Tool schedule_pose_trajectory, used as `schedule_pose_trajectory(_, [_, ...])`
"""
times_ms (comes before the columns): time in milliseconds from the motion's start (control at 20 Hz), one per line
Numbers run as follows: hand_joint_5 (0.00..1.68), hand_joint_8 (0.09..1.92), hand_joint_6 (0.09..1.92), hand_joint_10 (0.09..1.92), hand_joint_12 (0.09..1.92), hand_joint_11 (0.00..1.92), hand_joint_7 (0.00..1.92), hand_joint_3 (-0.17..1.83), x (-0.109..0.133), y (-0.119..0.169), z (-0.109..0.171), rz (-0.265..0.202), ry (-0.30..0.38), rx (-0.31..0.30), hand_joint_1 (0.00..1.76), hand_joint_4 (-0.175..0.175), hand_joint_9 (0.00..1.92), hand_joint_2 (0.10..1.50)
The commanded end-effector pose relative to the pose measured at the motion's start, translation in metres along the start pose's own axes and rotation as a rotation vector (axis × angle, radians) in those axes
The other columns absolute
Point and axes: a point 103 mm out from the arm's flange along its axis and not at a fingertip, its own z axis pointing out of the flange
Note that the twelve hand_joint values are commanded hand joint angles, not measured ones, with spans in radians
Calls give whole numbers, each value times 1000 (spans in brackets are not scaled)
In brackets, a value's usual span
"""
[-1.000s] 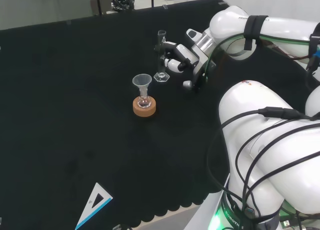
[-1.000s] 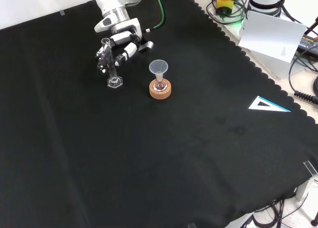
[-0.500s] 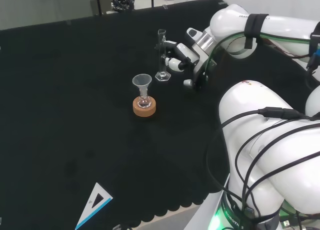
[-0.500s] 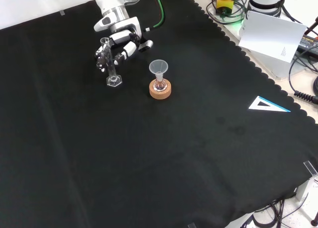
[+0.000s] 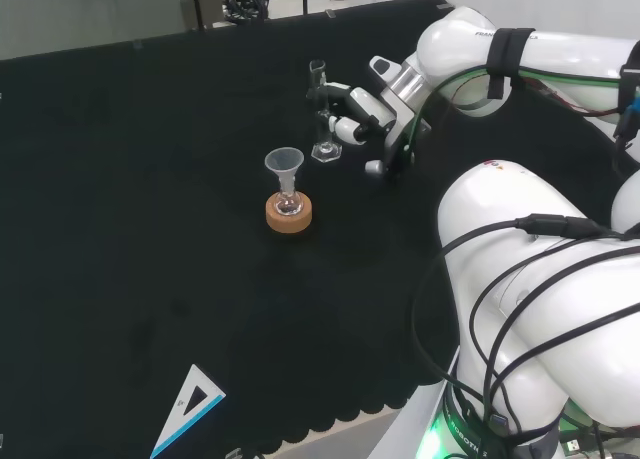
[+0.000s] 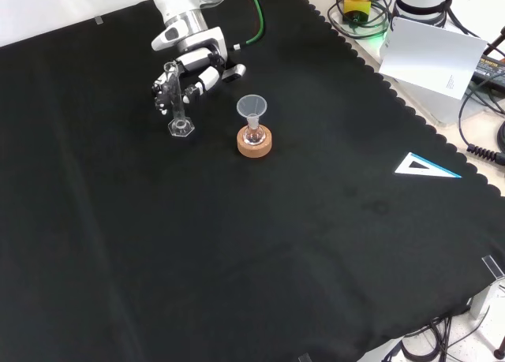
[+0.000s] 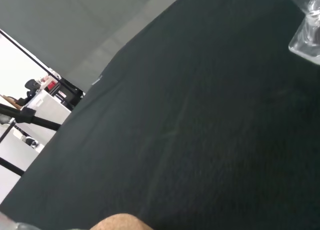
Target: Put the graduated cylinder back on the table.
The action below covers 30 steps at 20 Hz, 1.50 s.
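On the black-clothed tabletop (image 6: pixel 237 244) the graduated cylinder (image 6: pixel 176 102) is seen upright in the front view, its hexagonal foot resting on the cloth at about ten o'clock from the cork ring (image 6: pixel 256 143). The hand (image 6: pixel 193 69) is placed at about one o'clock of the cylinder, and its fingers (image 6: pixel 163 90) are curled round the upper part of the tube. In the head view the same cylinder (image 5: pixel 321 114) is found at about one o'clock from the cork ring (image 5: pixel 289 215), with the hand (image 5: pixel 362 114) at its three o'clock side and the fingers closed about the tube. A small flask with a funnel (image 6: pixel 252 108) in its neck is carried by the cork ring. A blue-edged triangular ruler (image 6: pixel 424 166) lies well apart, at about three o'clock from the ring in the front view. In the wrist view the cylinder's clear foot (image 7: pixel 306 39) is seen on the cloth.
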Motion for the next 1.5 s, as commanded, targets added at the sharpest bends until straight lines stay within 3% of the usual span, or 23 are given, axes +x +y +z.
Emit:
schedule_pose_trajectory(50, [400, 652, 365, 87, 1351, 263, 337, -175, 1, -1, 2, 1, 1, 29, 908, -74, 769, 933])
schedule_pose_trajectory(950, [350, 680, 142, 87, 1423, 110, 107, -175, -4, 0, -16, 30, -12, -1, 841, -85, 581, 901])
schedule_pose_trajectory(1300, [324, 679, 87, 87, 1454, 30, 37, -175, 3, -7, -59, 45, -67, -17, 813, -85, 506, 888])
schedule_pose_trajectory(1500, [304, 676, 87, 87, 1470, 2, 5, -175, 7, -17, -88, 52, -136, -15, 799, -85, 474, 886])
